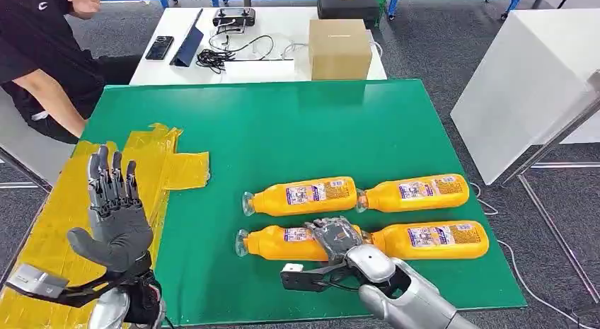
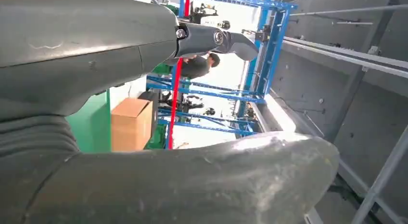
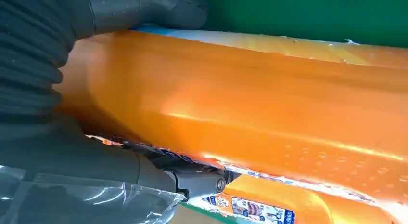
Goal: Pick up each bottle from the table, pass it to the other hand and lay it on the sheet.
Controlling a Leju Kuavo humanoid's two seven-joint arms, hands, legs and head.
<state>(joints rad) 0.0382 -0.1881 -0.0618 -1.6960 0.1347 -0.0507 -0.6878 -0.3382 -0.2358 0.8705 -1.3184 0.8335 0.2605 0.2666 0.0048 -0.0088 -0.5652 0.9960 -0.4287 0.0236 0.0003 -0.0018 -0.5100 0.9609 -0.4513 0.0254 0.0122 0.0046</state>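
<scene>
Right hand (image 1: 336, 237) wraps a glossy orange plastic bottle (image 1: 283, 243) lying on the green mat (image 1: 297, 131).
Its fingers close around the bottle's smooth body; left hand (image 1: 113, 216) spread, empty, above the crinkled yellow sheet (image 1: 49, 216).

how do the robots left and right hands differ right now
The left hand is raised over the crinkled yellow sheet, fingers spread, holding nothing. The right hand is low on the green table, fingers wrapped over the near-left orange plastic bottle. Both are grey, many-fingered hands on silver arms.
</scene>
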